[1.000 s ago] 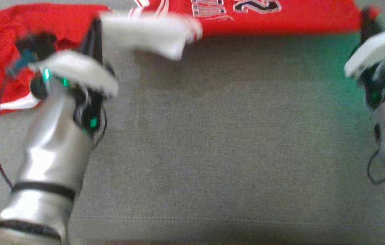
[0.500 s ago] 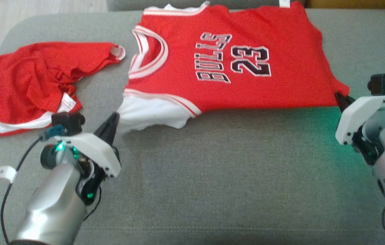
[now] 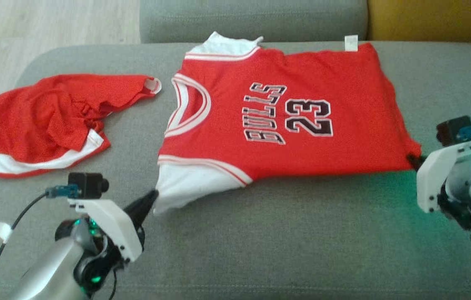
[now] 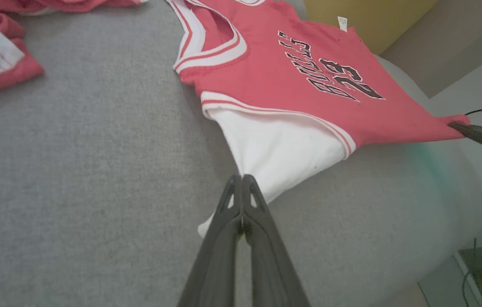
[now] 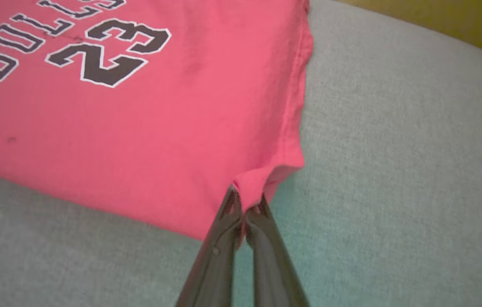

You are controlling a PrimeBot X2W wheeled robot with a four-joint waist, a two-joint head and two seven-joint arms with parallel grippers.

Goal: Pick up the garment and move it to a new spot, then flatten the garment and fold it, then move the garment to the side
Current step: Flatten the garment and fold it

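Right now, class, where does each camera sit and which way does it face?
Head view: on the head, facing down at the red-and-white Bulls jersey on the grey fabric sofa seat; left gripper and right gripper show.
Left wrist view: on that wrist, along its shut fingers to the jersey's white corner.
Right wrist view: on that wrist, along its shut fingers to the red hem corner.
Shared: both wrist views show the black 23.
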